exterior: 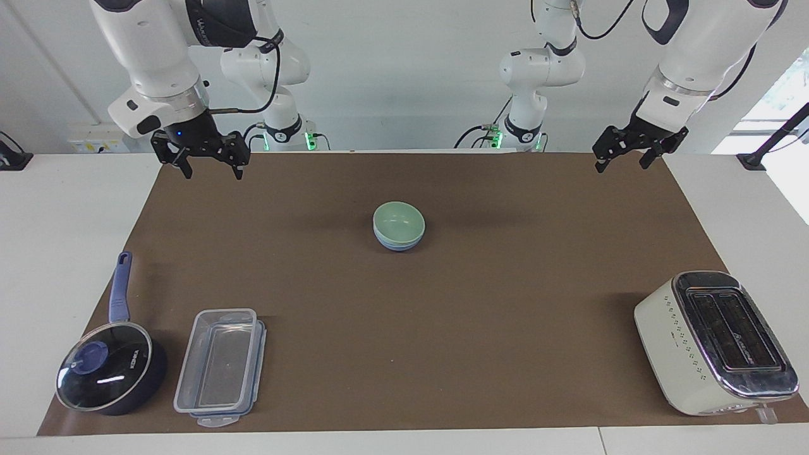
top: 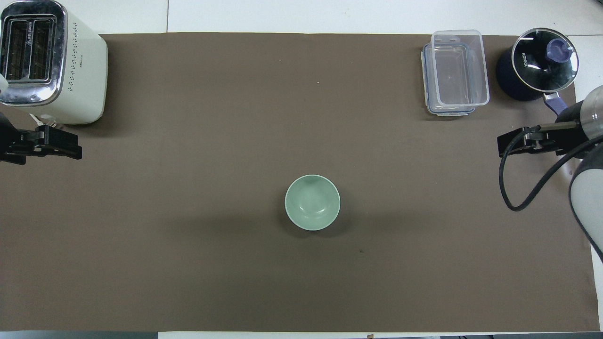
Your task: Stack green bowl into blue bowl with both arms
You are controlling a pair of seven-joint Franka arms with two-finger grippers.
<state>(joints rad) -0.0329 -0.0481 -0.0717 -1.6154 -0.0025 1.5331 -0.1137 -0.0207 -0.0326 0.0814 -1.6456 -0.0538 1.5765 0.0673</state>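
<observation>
Green bowl (exterior: 399,220): nested in blue bowl (exterior: 398,243), mid-mat (exterior: 480,328), well apart from both grippers. Right gripper (exterior: 209,169): raised over mat corner at right arm's end, fingers spread, empty. Left gripper (exterior: 622,162): raised over corner at left arm's end, fingers apart, empty.

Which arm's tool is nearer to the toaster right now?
Left. The left tool hangs over the mat's corner at the toaster's end; the right tool is up over the mat's other end.
</observation>
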